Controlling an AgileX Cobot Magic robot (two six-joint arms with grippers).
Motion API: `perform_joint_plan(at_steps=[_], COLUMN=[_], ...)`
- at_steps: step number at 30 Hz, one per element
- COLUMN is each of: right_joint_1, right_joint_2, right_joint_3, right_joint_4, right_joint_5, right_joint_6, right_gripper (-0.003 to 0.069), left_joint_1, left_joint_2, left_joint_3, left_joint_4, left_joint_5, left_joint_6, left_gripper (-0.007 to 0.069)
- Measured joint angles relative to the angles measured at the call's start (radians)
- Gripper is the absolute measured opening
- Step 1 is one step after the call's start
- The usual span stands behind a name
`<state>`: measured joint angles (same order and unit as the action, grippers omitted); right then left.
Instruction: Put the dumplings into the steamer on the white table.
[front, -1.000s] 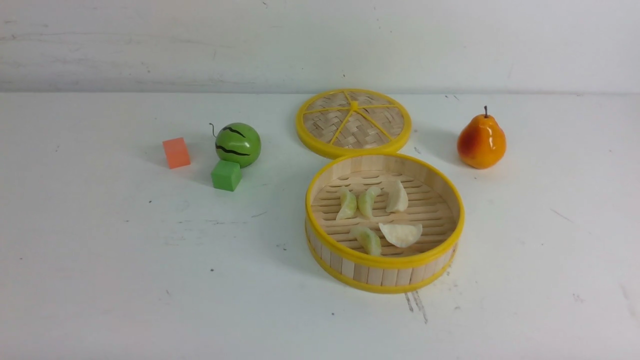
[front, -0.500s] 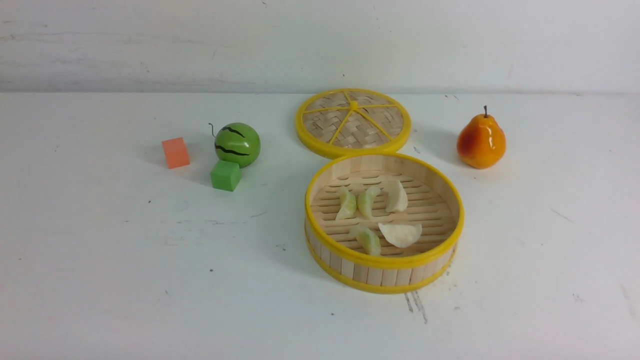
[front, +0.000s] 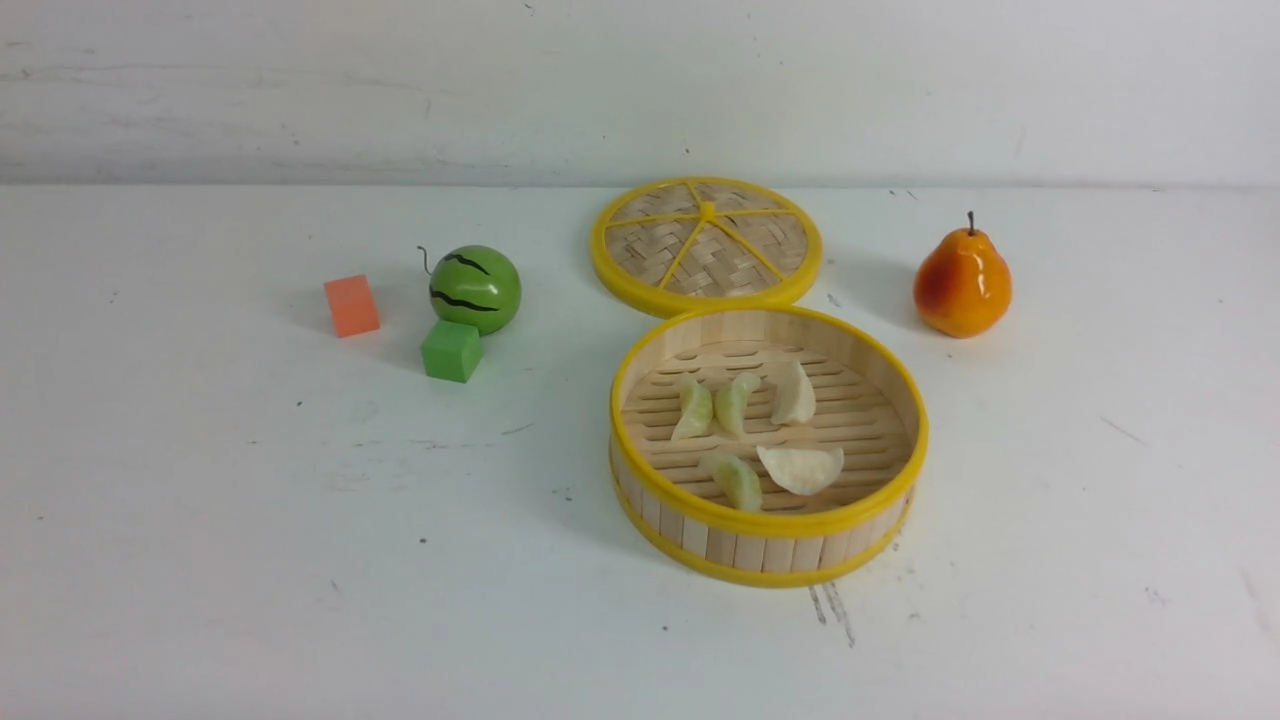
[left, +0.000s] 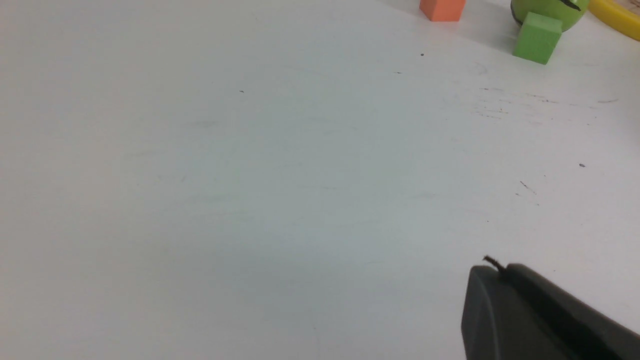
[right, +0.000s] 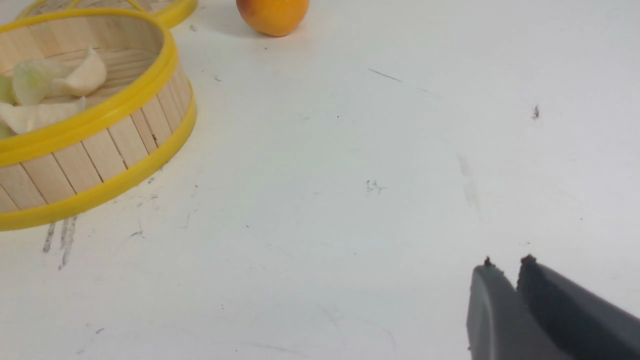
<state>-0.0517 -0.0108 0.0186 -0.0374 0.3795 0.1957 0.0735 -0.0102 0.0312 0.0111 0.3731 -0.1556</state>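
Five pleated crescent dumplings (front: 760, 435) lie on the slatted bamboo steamer (front: 768, 540), on the scuffed counter (front: 250, 520). Left tool (left: 500, 270) closed; right tool (right: 506, 267) slightly parted, empty.

Matte dark grey, almost black, plastic on both fingertips of the left gripper (left: 492, 272), rounded at the ends, with a tiny brownish fleck at the tip, possibly worn padding. Same dark grey on the right gripper (right: 505, 267): two blunt wedges, each capped by a small dark nub.
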Motion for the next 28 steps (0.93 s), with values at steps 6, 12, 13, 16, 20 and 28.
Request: perform_joint_plan(at_steps=[6, 12, 13, 16, 20, 28], right_joint_1=[0.000, 0.000, 0.000, 0.000, 0.000, 0.000], right_joint_2=[0.000, 0.000, 0.000, 0.000, 0.000, 0.000], right_joint_3=[0.000, 0.000, 0.000, 0.000, 0.000, 0.000], right_joint_4=[0.000, 0.000, 0.000, 0.000, 0.000, 0.000], right_joint_5=[0.000, 0.000, 0.000, 0.000, 0.000, 0.000], right_joint_6=[0.000, 0.000, 0.000, 0.000, 0.000, 0.000], right_gripper=[0.0078, 0.0086, 0.0087, 0.0092, 0.0094, 0.0098], left_joint_1=[0.000, 0.000, 0.000, 0.000, 0.000, 0.000], left_joint_2=[0.000, 0.000, 0.000, 0.000, 0.000, 0.000], left_joint_3=[0.000, 0.000, 0.000, 0.000, 0.000, 0.000], left_joint_4=[0.000, 0.000, 0.000, 0.000, 0.000, 0.000], left_joint_5=[0.000, 0.000, 0.000, 0.000, 0.000, 0.000], left_joint_6=[0.000, 0.000, 0.000, 0.000, 0.000, 0.000], left_gripper=[-0.0011, -0.0006, -0.0006, -0.0004, -0.0001, 0.0007])
